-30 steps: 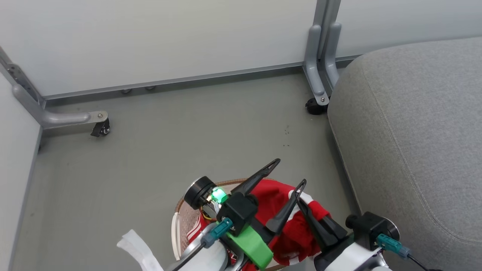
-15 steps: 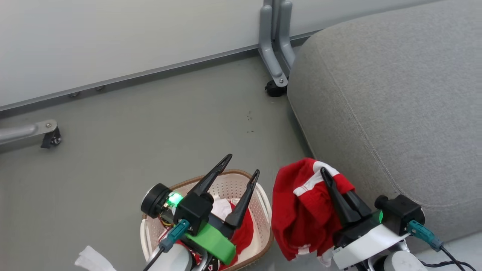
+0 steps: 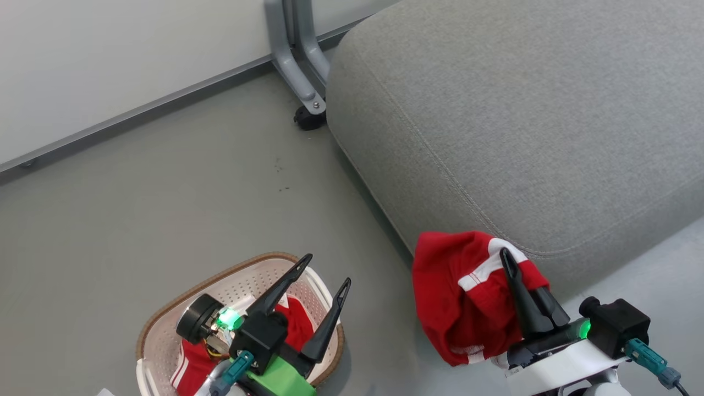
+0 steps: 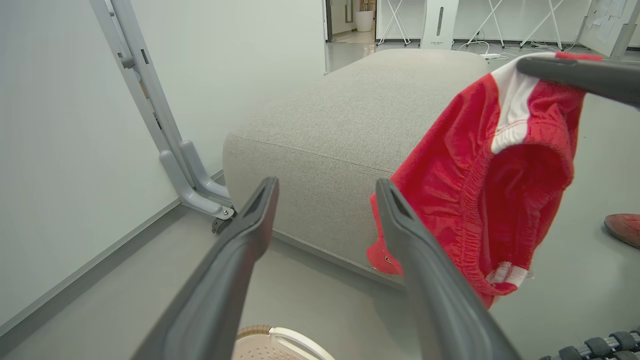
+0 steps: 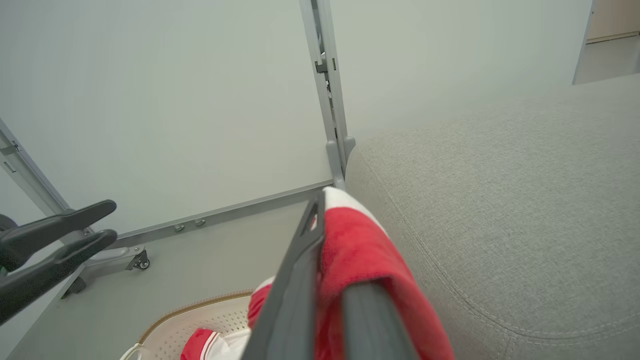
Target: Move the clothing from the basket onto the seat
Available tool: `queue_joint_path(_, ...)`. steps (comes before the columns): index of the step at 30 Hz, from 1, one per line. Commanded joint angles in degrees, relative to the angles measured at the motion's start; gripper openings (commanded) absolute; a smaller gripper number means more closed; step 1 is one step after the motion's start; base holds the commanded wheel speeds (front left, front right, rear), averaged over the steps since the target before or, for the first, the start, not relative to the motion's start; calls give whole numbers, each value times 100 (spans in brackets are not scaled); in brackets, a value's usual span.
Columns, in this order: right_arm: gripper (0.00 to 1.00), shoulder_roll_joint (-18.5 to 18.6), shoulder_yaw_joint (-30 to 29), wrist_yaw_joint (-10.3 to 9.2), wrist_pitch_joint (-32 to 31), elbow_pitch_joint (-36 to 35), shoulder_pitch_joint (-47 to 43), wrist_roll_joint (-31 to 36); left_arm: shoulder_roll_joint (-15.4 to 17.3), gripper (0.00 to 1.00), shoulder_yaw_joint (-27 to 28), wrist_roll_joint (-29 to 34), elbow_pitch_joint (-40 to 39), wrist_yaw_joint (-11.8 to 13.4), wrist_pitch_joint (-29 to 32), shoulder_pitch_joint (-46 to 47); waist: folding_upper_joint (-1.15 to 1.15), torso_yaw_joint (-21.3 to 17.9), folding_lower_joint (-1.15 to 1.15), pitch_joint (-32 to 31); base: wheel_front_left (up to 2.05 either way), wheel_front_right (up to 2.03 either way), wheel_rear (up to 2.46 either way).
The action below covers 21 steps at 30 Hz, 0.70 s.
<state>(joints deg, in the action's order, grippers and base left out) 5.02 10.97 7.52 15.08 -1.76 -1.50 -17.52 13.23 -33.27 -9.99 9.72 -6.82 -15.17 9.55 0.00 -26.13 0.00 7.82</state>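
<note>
Since the large grey fabric-upholstered seat [image 3: 522, 110] is the drop spot, the arm should lift up and over its rounded front edge. It should go high enough that the dangling hem clears the seam, and let go only above the cushion top.

- **Basket:** the cream perforated plastic basket with a brown woven-look rim [image 3: 220, 269] sits on the floor apart from the seat. It holds a second red, white-striped garment [image 3: 291, 324].
- **Held garment:** the red sports garment with a white stripe [image 3: 462, 297] hangs just beside the seat's front edge, not on it.
- **Grippers:** the right gripper [image 3: 509, 261] is clamped on that cloth. The left gripper [image 3: 326, 269] is spread wide and empty, farther from the seat.

A second ago the held garment hung over the basket's load; now it is lifted out and closer to the seat. The head camera has also swung toward the seat.
</note>
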Motion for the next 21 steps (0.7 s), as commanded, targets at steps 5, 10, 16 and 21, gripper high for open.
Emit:
queue_joint_path(5,0,-88,-257,-6,13,-204,-268,67,52,100,-105,46,4,-49,4,-3,0,-582,0,280,0,0,0)
queue_joint_path(10,0,-154,-449,-7,13,-445,-307,113,126,100,-335,59,40,-60,3,280,0,-627,0,552,0,0,0)
queue_joint_path(16,0,-170,-723,-6,13,-864,168,237,312,100,-709,-3,43,-66,3,645,0,-652,0,1034,0,0,0)
queue_joint_path(21,0,20,-1162,-7,13,-1063,1079,363,499,100,-924,-2,5,-66,4,932,0,-648,0,1626,0,0,0)
